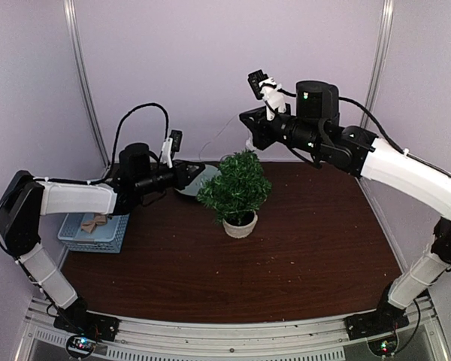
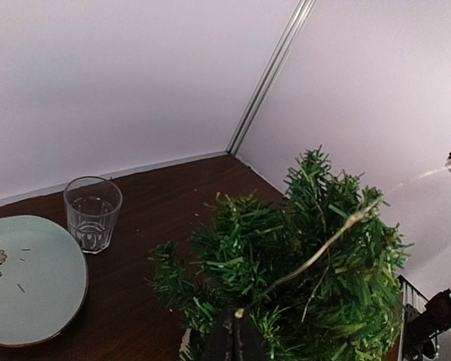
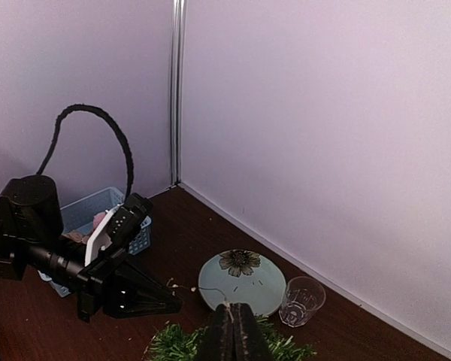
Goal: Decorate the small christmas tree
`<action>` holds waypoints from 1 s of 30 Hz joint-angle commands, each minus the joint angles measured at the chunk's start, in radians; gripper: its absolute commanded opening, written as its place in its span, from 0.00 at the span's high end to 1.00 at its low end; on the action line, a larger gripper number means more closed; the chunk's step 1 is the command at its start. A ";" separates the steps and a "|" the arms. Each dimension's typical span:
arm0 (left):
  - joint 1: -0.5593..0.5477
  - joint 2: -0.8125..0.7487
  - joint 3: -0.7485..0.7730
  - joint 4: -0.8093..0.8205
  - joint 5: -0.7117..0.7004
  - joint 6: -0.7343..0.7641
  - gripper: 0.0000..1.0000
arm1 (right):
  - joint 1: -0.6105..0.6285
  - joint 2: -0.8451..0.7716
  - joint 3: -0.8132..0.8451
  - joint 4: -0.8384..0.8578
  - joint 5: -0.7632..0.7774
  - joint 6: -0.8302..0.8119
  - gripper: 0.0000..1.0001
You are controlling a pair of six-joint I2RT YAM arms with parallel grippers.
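Observation:
The small christmas tree [image 1: 235,188] stands in its off-white pot [image 1: 240,226] mid-table. Its green branches [image 2: 286,263] fill the lower left wrist view. A thin light wire [image 2: 323,248] runs up across the top of the tree to the right. My left gripper [image 1: 200,174] is at the tree's left side, shut on one end of the wire [image 2: 240,313]. My right gripper [image 1: 249,143] hangs above the tree, shut on the same wire [image 3: 203,288], which leads off toward the left gripper [image 3: 173,304].
A pale green flowered plate [image 2: 30,278] lies behind and left of the tree, with a clear glass cup [image 2: 92,213] by the back wall. A blue basket [image 1: 94,232] with small items sits at the far left. Walls close in the back and sides.

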 commanded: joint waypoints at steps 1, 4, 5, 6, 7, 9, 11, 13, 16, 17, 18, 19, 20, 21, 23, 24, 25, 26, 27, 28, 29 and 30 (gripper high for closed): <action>0.004 -0.015 0.063 -0.053 -0.051 0.041 1.00 | -0.049 0.035 0.055 -0.027 0.019 -0.004 1.00; 0.005 -0.029 0.074 -0.074 -0.022 0.052 1.00 | -0.072 0.044 0.063 -0.040 0.011 -0.003 1.00; 0.005 -0.035 0.074 -0.079 -0.011 0.058 1.00 | -0.078 0.044 0.062 -0.041 0.011 -0.005 1.00; 0.005 -0.045 0.071 -0.081 -0.006 0.063 1.00 | -0.085 0.044 0.060 -0.042 0.011 -0.006 1.00; 0.005 -0.054 0.066 -0.079 0.002 0.068 1.00 | -0.091 0.045 0.060 -0.045 0.012 -0.007 1.00; 0.005 -0.079 0.060 -0.081 0.034 0.080 1.00 | -0.105 0.043 0.054 -0.047 0.015 -0.008 1.00; 0.005 -0.102 0.052 -0.086 0.065 0.092 1.00 | -0.115 0.037 0.046 -0.045 0.011 -0.007 1.00; 0.003 -0.127 0.037 -0.073 0.088 0.100 1.00 | -0.122 0.035 0.043 -0.044 0.011 -0.004 1.00; 0.003 -0.144 0.037 -0.084 0.087 0.109 1.00 | -0.129 0.035 0.042 -0.039 0.008 -0.004 1.00; 0.003 -0.141 0.045 -0.095 0.077 0.111 1.00 | -0.131 0.037 0.041 -0.039 0.007 -0.003 1.00; 0.003 -0.134 0.053 -0.111 0.057 0.113 1.00 | -0.135 0.036 0.041 -0.038 0.007 -0.002 1.00; 0.003 -0.128 0.064 -0.124 0.038 0.114 1.00 | -0.138 0.037 0.041 -0.038 0.008 -0.001 1.00; 0.004 -0.118 0.075 -0.136 0.022 0.117 1.00 | -0.142 0.036 0.041 -0.037 0.009 0.000 1.00; 0.004 -0.108 0.085 -0.147 0.006 0.119 1.00 | -0.145 0.035 0.041 -0.038 0.010 0.001 1.00; 0.004 -0.086 0.111 -0.169 -0.025 0.120 1.00 | -0.155 0.034 0.039 -0.042 0.014 0.001 1.00; 0.005 -0.074 0.127 -0.178 -0.031 0.123 1.00 | -0.159 0.034 0.038 -0.043 0.016 0.001 1.00; 0.005 -0.060 0.146 -0.186 -0.037 0.125 1.00 | -0.166 0.032 0.037 -0.046 0.017 0.001 1.00; 0.004 -0.041 0.161 -0.194 -0.041 0.126 1.00 | -0.173 0.032 0.034 -0.048 0.019 0.001 1.00; 0.005 -0.026 0.175 -0.201 -0.046 0.126 1.00 | -0.180 0.031 0.031 -0.047 0.022 0.001 1.00; 0.005 -0.011 0.190 -0.207 -0.051 0.126 1.00 | -0.185 0.032 0.030 -0.048 0.025 0.001 1.00; 0.005 0.004 0.207 -0.217 -0.058 0.126 1.00 | -0.191 0.034 0.026 -0.049 0.026 -0.001 1.00; 0.005 0.020 0.226 -0.236 -0.063 0.126 1.00 | -0.196 0.034 0.021 -0.050 0.033 -0.003 1.00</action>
